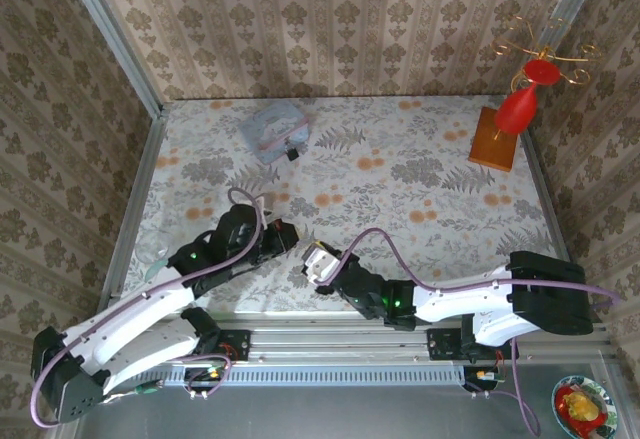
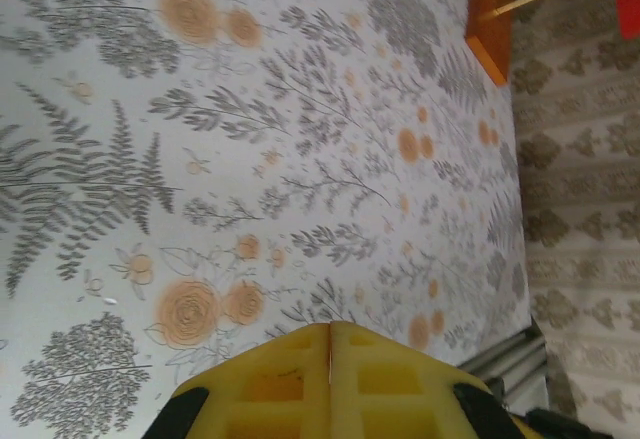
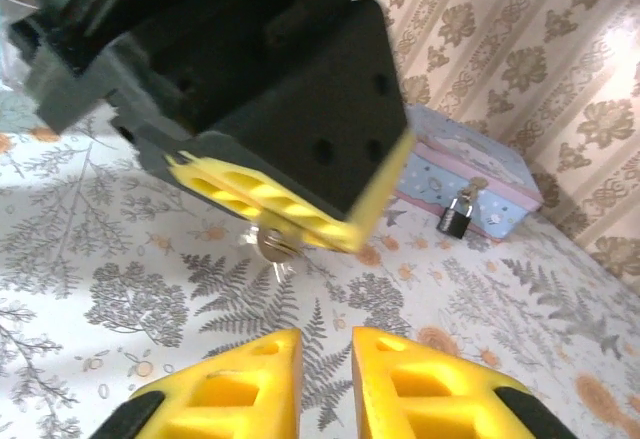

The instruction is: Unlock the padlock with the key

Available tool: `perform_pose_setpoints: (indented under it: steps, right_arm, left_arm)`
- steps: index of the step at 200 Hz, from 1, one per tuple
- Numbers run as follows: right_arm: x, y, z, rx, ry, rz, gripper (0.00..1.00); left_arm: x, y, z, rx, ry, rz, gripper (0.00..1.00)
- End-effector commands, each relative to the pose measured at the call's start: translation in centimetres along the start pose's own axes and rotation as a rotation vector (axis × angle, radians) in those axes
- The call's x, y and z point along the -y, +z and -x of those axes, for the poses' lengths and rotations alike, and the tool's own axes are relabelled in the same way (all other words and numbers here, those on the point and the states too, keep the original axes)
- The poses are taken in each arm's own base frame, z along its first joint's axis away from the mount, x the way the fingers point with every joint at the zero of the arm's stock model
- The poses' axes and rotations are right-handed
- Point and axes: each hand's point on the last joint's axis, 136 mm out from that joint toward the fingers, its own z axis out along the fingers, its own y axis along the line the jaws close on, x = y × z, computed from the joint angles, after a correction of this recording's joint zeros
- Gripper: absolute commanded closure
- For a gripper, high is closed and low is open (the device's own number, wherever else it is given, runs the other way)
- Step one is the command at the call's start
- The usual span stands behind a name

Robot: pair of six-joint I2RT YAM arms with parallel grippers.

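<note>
In the right wrist view my left gripper hangs close ahead, its yellow fingers shut on a small silver key whose blade points down at the table. Seen from above, this left gripper sits near the table's front, and its own camera shows the pads pressed together. My right gripper stands just below and in front of the key, its jaws slightly apart with nothing between them; from above the right gripper is right beside the left one. The tiny black padlock hangs at the front of a pale blue tin, far back left.
The blue tin lies at the back left of the floral table. A wooden base with a red ornament on a gold wire stand is at the back right. Wallpapered walls close three sides. A bowl sits off the table, bottom right.
</note>
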Motion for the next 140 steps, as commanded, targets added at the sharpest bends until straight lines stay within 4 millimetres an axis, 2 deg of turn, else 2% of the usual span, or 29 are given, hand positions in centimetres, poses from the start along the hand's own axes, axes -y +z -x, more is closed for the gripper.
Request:
perform_pose_setpoints:
  steps: [1,45,84,101,140]
  right_arm:
    - [0.6,-0.2,0.5,0.066,-0.001,-0.056,0.75]
    - [-0.9,0.3,1.4,0.11,-0.035,-0.013,0.73]
    - [-1.1,0.9,2.1,0.144,-0.027,-0.05,0.76]
    - [-1.8,1.3,2.3,0.145,-0.034,-0.047,0.75]
    - [-1.4,1.6,2.4,0.178,-0.014,-0.118,0.73]
  left_arm:
    - [-0.9,-0.4,1.3,0.104,-0.109,0.032,1.0]
    - [-0.5,-0.5,1.0,0.127,-0.124,0.039,1.0]
    - [0.2,0.2,0.2,0.105,-0.127,0.03,1.0]
    - [0.5,0.2,0.0,0.1,-0.136,0.012,1.0]
    - [0.7,0.1,-0.2,0.092,-0.131,0.021,1.0]
